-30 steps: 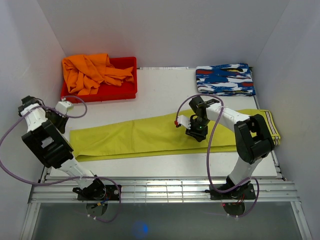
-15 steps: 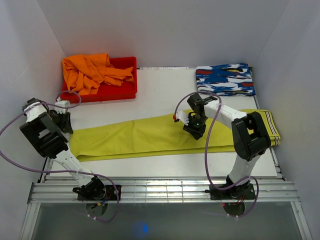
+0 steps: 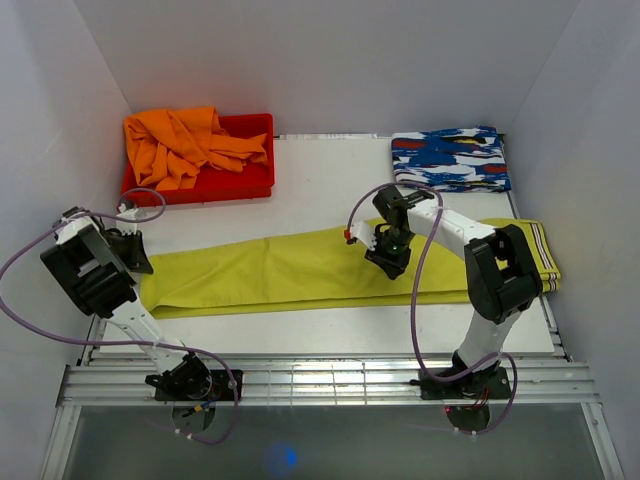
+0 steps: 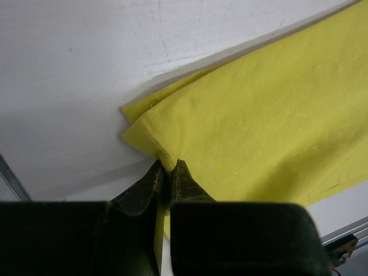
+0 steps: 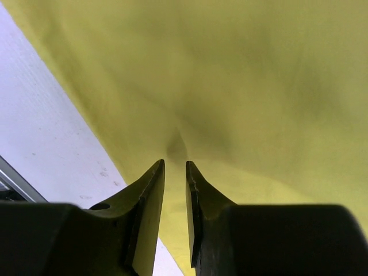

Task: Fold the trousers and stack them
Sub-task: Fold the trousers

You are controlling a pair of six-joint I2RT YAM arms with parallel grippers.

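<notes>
An orange garment (image 3: 180, 145) lies heaped in a red tray (image 3: 255, 182) at the white table's (image 3: 330, 180) far left. A folded blue, white and red patterned cloth (image 3: 450, 160) sits far right.

1. A white table (image 3: 330, 180) fills the middle of the top view. Up close its matte top shows faint scuffs and specks.
2. A plain white back wall (image 3: 330, 60), left wall (image 3: 50, 120) and right wall (image 3: 590, 100) close it in on three sides, with no windows in them.
3. Silver metal rails (image 3: 330, 385) run across the table's near edge.
4. Below the rails lies a grey, shiny surface (image 3: 400, 455) with a small blue glint on it.
5. The light is even and soft, and the shadows are pale.
</notes>
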